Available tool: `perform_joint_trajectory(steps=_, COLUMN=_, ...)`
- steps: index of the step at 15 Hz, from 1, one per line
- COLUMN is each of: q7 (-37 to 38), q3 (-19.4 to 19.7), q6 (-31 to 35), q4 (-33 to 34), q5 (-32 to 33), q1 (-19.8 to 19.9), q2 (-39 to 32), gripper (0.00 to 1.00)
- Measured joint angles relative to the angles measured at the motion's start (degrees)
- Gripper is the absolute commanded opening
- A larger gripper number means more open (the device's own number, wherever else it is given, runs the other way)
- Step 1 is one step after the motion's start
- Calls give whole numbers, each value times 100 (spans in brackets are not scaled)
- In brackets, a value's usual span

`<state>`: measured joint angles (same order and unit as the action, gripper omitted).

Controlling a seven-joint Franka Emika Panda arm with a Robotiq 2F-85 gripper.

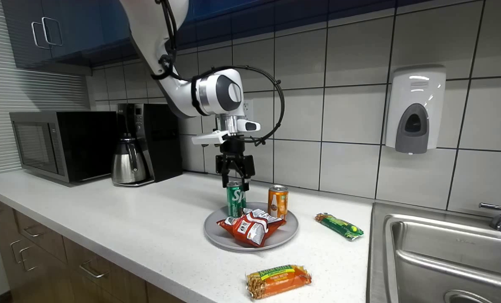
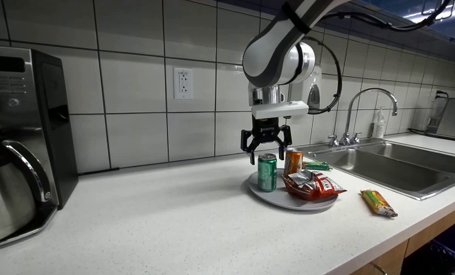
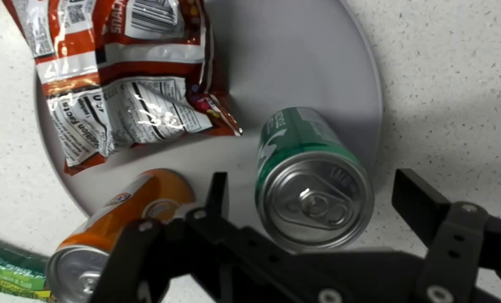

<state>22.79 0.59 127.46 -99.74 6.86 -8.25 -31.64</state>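
We saw the jaws spread wide, pointing down at the green can (image 3: 313, 198), its long axis upright on the gray plate (image 3: 292, 50), its top lined up with their gap; the orange can (image 1: 278, 202) stood just outside them

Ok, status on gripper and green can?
Gripper open at top of green can, holding nothing. Can upright on plate. Orange can close beside, might crowd the jaws; red bag also on plate.
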Motion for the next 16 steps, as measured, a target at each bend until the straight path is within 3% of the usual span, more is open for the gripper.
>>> perform_joint_trajectory(steps=2, q7=0, q3=4, q6=-19, q4=96, q5=-4, q1=-2, q2=-84, gripper=100)
perform_joint_trajectory(steps=3, q7=0, q3=5, q6=-24, q4=146, q5=-5, q1=-4, q2=-128, gripper=82)
perform_joint_trajectory(steps=8, q7=0, q3=6, q6=-46, q4=350, q5=-40, q1=-9, q2=-327, gripper=40)
perform_joint_trajectory(steps=16, q7=0, q3=6, q6=-140, q4=549, q5=-50, q1=-35, q2=-430, gripper=38)
